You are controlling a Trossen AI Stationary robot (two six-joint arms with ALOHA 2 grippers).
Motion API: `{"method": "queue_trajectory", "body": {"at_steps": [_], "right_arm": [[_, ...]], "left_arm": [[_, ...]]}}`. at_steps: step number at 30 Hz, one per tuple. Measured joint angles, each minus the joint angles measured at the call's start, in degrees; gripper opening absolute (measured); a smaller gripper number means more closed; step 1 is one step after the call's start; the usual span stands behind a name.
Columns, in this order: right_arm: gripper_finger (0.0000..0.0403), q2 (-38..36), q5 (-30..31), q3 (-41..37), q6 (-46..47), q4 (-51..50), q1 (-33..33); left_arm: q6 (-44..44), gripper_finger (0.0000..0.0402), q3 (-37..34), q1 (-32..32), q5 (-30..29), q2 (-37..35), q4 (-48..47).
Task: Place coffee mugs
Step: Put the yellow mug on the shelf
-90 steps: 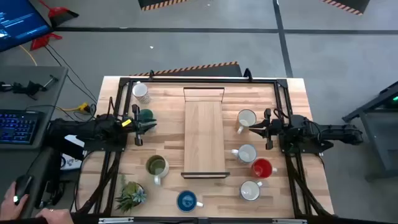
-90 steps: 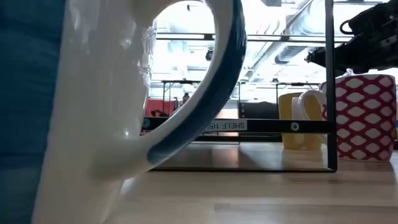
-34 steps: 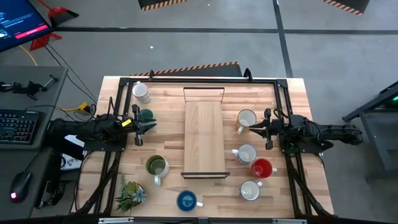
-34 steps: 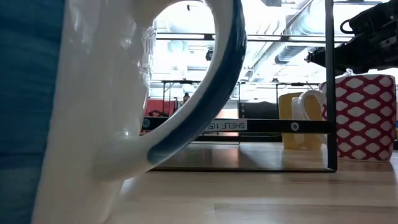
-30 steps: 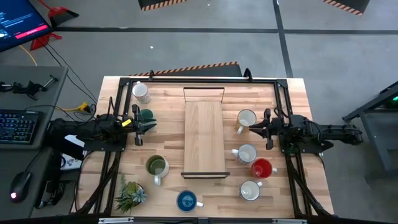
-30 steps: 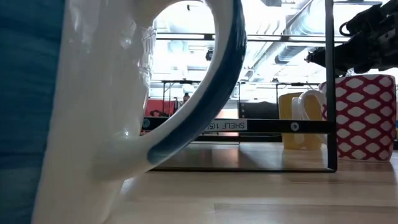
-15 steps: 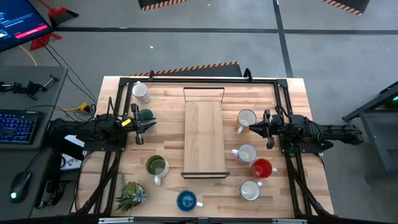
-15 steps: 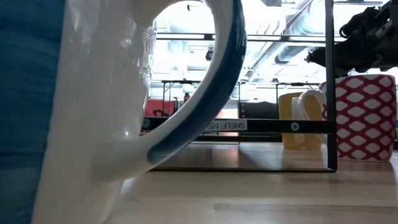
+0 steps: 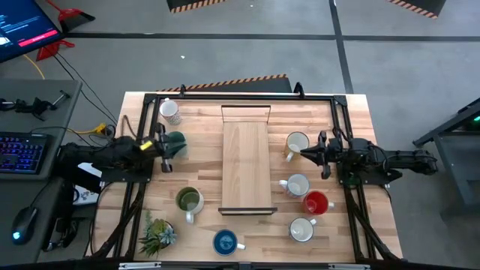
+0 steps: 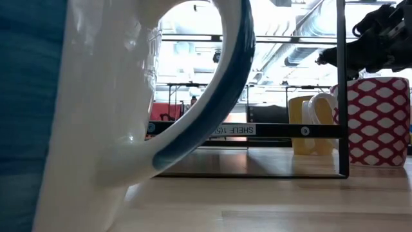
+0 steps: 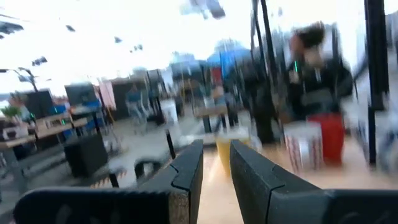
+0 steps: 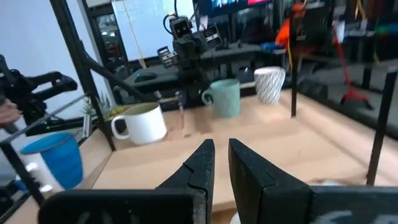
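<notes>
The left gripper (image 9: 166, 146) hangs at the table's nine o'clock edge, its fingers (image 11: 186, 168) nearly pressed together with only a thin gap, holding nothing. The teal mug (image 9: 176, 139) sits just beside its tip, toward one o'clock. The right gripper (image 9: 315, 152) waits at three o'clock, its fingers (image 12: 199, 163) likewise close together and empty, just beside a cream mug (image 9: 297, 142).

No mug stands on the wooden shelf (image 9: 246, 166) in the table's centre, so the task looks barely started; the step in hand seems to be the approach to a first mug. Next the left gripper would need to spread its fingers and close on the teal mug's rim or handle, then carry it toward three o'clock onto the shelf.

Around it: a white mug (image 9: 169, 110) at eleven o'clock, an olive mug (image 9: 188, 201) at seven, a blue mug (image 9: 225, 241) at six beside a spiky plant (image 9: 157, 235). On the right are another white mug (image 9: 297, 184), a red mug (image 9: 316, 202) and a third white one (image 9: 301, 229). The black frame rails (image 9: 150, 120) near the left arm could snag a wide swing.
</notes>
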Motion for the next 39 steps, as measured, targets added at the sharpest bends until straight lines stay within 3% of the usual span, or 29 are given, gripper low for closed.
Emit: {"method": "queue_trajectory", "body": {"at_steps": [4, 9, 18, 23, 31, 39], "right_arm": [[0.0035, 0.0, 2.06, 0.02, -3.24, 1.8, 0.0], [0.0035, 0.02, 3.63, 1.7, -5.12, 3.93, 0.0], [0.0035, 3.08, 10.03, 21.15, -9.77, -12.09, 0.0], [0.0035, 12.25, 13.24, 32.8, -9.36, -23.91, 0.0], [0.0035, 34.3, 14.41, 49.67, -7.67, -43.55, -0.02], [0.0064, 50.69, 14.11, 58.15, -7.54, -54.52, -0.02]], "left_arm": [[-5.17, 0.007, 0.07, 0.0, 0.08, 0.0, 9.02], [-8.97, 0.007, 0.07, 0.0, 2.85, 0.74, 5.73], [-7.1, 0.007, 0.0, 0.0, 3.03, 3.98, 5.31], [-7.43, 0.007, 0.0, 0.0, 3.03, 4.88, 4.51], [-8.39, 0.007, 0.0, 0.0, 3.03, 4.87, 3.67], [-8.41, 0.007, 0.0, 0.0, 3.03, 4.87, 3.45]]}}
